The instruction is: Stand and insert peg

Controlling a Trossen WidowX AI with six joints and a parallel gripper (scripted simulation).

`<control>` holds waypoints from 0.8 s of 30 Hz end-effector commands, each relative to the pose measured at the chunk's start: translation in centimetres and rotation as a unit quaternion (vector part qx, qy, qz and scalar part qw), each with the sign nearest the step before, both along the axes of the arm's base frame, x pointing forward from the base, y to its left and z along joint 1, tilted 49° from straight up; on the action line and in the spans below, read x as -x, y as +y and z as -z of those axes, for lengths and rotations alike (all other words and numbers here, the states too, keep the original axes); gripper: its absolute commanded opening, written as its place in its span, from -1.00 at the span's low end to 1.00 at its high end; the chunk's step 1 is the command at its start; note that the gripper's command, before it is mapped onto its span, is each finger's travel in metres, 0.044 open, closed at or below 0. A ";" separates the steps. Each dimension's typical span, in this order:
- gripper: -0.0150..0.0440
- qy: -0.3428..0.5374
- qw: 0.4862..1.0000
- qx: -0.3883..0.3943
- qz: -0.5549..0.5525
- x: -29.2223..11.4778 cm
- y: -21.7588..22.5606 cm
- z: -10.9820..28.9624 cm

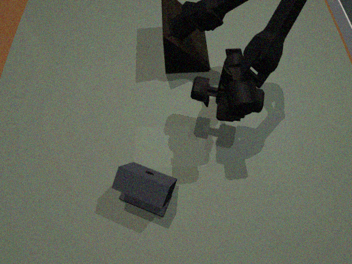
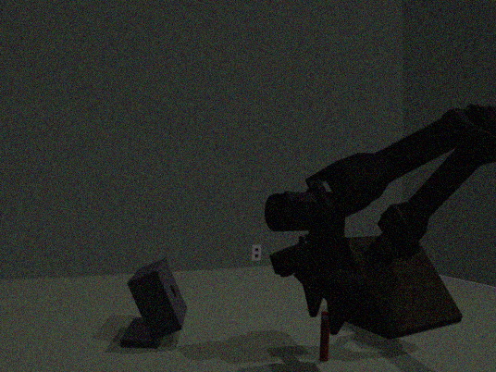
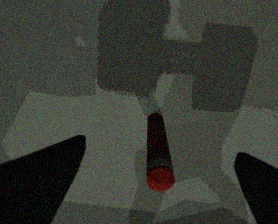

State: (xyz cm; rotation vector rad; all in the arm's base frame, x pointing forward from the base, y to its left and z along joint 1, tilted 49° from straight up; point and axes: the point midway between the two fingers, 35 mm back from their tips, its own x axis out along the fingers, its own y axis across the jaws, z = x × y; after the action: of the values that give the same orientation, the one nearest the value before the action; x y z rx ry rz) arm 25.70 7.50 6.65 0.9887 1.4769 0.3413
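Observation:
The red peg (image 2: pixel 324 340) (image 3: pixel 158 140) stands upright on the table, its banded end up; the band looks grey in the wrist view. The arm hides the peg in the top view. My gripper (image 2: pixel 324 324) (image 3: pixel 160 150) is open and points down over the peg. In the wrist view the peg shows between the two spread fingers, with a gap on each side. The fingertips are near the peg's top in the exterior view. The sloped grey panel (image 1: pixel 141 188) (image 2: pixel 172 304) stands apart from the peg, with one dark hole (image 1: pixel 150 173) (image 2: pixel 174 291) in its face.
A large dark brown wedge-shaped block (image 1: pixel 187 58) (image 2: pixel 416 293) stands behind the gripper, the base of the arm. The arm's links (image 1: pixel 266 47) (image 2: pixel 416 150) reach in from the upper right. Shadows of the arm lie across the table (image 1: pixel 66 129).

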 end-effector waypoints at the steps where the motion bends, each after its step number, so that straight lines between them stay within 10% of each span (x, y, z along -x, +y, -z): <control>1: 1.00 0.003 1.000 -0.003 -0.001 0.1 0.7 0.5; 12: 1.00 0.003 1.000 -0.005 -0.002 0.1 1.8 1.3; 24: -0.07 0.000 1.000 -0.003 -0.001 0.0 1.5 1.1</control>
State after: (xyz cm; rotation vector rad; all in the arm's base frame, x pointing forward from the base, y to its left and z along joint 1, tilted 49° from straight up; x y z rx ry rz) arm 25.76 8.95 5.53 0.9933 1.4777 0.3441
